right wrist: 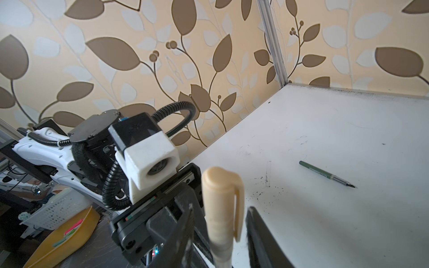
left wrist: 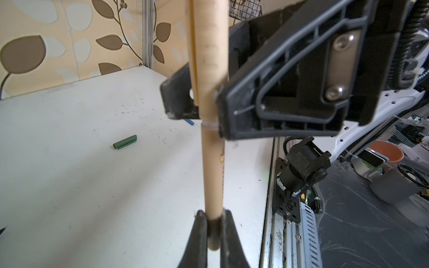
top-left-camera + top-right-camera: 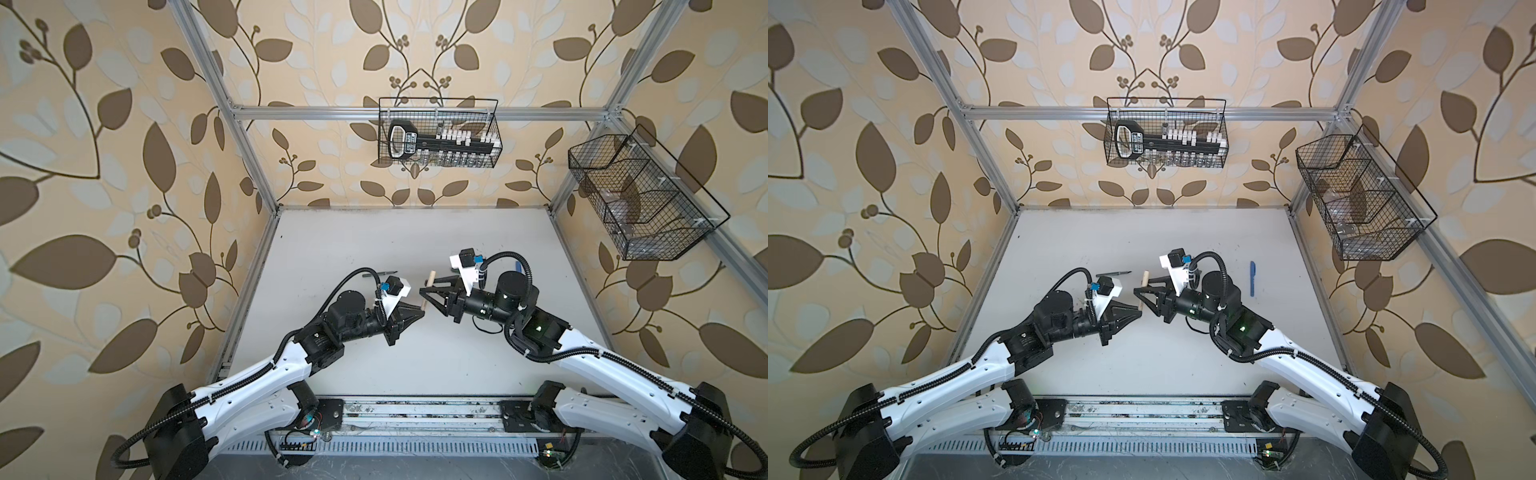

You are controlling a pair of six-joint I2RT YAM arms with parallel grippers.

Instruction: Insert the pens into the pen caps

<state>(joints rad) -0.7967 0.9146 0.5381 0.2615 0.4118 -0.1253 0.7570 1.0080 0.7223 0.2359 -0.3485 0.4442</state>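
Tan marks the middle of both top views: the tan pen (image 3: 423,306) is held above the white table (image 3: 415,365), crosswise to both arms. Its lower end is pinched in the left gripper (image 3: 421,312), whose jaws are pressed together on it. The right gripper (image 3: 426,287) meets it from the opposite side, at the tan cap (image 3: 432,276). The green pen (image 3: 376,273) lies on the table behind the left arm. In a top view the blue pen (image 3: 1252,278) lies flat beyond the right arm, well apart from the tan pen (image 3: 1140,305). The left wrist view shows the left gripper (image 2: 212,222) clamped on the tan pen (image 2: 212,174). The tan cap (image 2: 209,58) sits over the pen's far end, and a seam shows where cap and barrel join. The right gripper (image 2: 202,102) has a finger on either side of the cap, and the green cap (image 2: 125,142) lies alone on the table. In the right wrist view the tan cap (image 1: 220,192) stands between the fingers (image 1: 262,236), with a sliver of table showing beside its clip. Whether these jaws press the cap I cannot tell. The green pen (image 1: 327,174) lies uncapped beyond it, its dark tip bare.
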